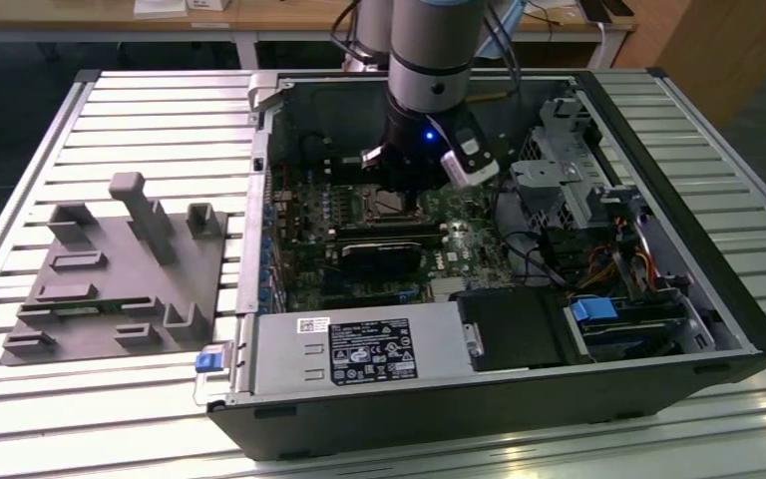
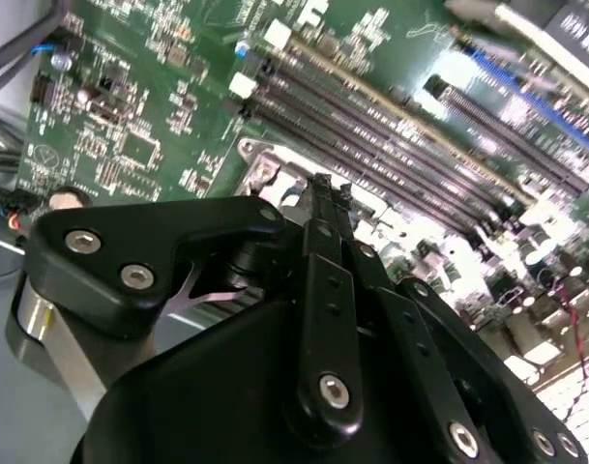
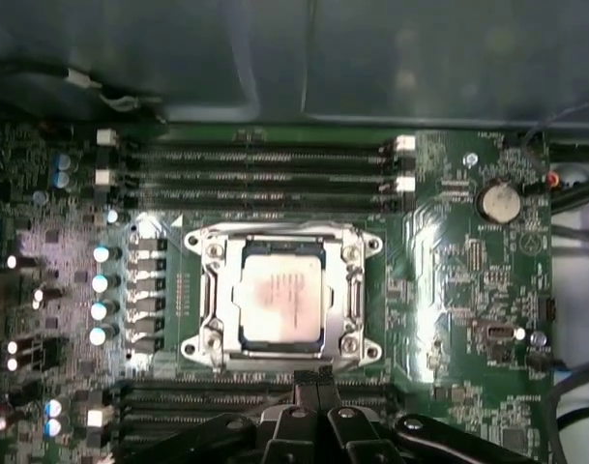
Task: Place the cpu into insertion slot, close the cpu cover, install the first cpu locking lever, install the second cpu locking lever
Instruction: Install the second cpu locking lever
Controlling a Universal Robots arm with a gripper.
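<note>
Apparently the jaws are pressed together with nothing between them: in both wrist views the two fingertips meet at a narrow point, gripper (image 3: pixel 313 375) empty and poised just at the socket's edge, beside the nearest memory slots (image 3: pixel 260 393). That pinched tip suits poking or pushing thin metal parts rather than carrying anything. The cpu (image 3: pixel 280 305) already sits flat in the insertion slot (image 3: pixel 210 256), dull silver top facing up, so the placing step looks done. The cpu cover (image 3: pixel 348 287) appears to lie down around the chip, its window framing it; whether the locking levers are latched I cannot tell. In the exterior view the arm (image 1: pixel 430 50) hangs straight down into the open computer case (image 1: pixel 702 230), over the green motherboard (image 1: pixel 490 235). Grey fixture tray (image 1: pixel 117 269) sits well apart outside the case.
</note>
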